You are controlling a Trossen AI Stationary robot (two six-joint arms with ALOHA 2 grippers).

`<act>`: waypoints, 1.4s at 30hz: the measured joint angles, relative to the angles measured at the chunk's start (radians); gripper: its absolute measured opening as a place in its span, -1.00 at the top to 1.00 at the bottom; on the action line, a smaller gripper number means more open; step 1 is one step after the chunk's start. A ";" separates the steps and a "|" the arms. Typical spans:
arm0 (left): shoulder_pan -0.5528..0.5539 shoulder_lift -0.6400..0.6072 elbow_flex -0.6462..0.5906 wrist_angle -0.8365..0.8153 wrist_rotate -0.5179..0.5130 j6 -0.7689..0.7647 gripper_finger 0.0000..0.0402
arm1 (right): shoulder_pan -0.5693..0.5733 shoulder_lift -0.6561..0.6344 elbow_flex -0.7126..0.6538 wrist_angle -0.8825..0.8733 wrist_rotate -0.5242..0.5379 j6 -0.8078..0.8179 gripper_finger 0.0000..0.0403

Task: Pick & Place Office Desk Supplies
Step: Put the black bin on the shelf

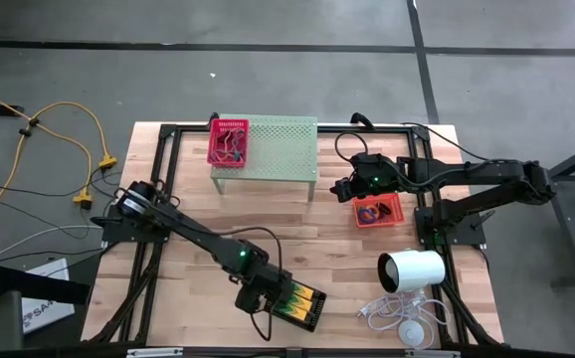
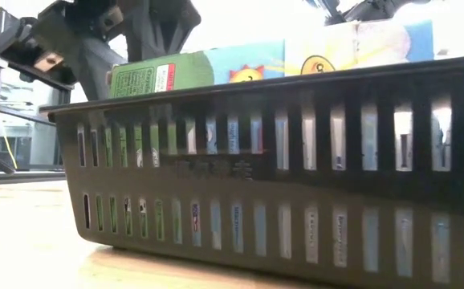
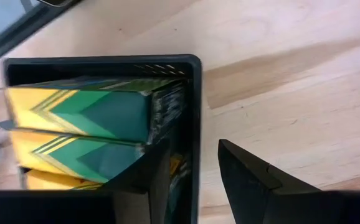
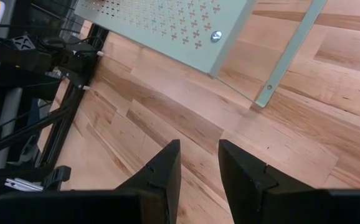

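A black mesh tray stands near the table's front edge, holding yellow-and-green boxes; in the low view the black tray fills the picture. My left gripper points down at the tray, open. In the left wrist view my left gripper straddles the tray's side wall, one finger inside and one outside, with a gap showing. An orange tray with small things in it sits at the right. My right gripper hangs open just left of it, above bare wood. A pink-red tray rests on the pale green stand.
The pale green perforated stand stands at the far middle, and its leg shows ahead of my right gripper. A white cylinder with a white cable lies at the near right. Bare wood lies between the trays.
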 joint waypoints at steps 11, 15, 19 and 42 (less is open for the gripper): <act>-0.005 0.034 -0.001 0.021 0.003 -0.020 0.37 | 0.000 0.000 0.000 0.000 0.000 0.000 0.53; -0.005 0.037 -0.021 0.057 0.001 -0.029 0.37 | 0.000 0.000 0.000 0.000 0.000 0.000 0.53; -0.005 0.038 -0.047 0.082 -0.003 -0.031 0.37 | 0.000 0.000 0.000 0.000 0.000 0.000 0.53; -0.007 0.055 -0.116 0.210 0.003 -0.017 0.37 | 0.000 0.000 0.000 0.000 0.000 0.000 0.53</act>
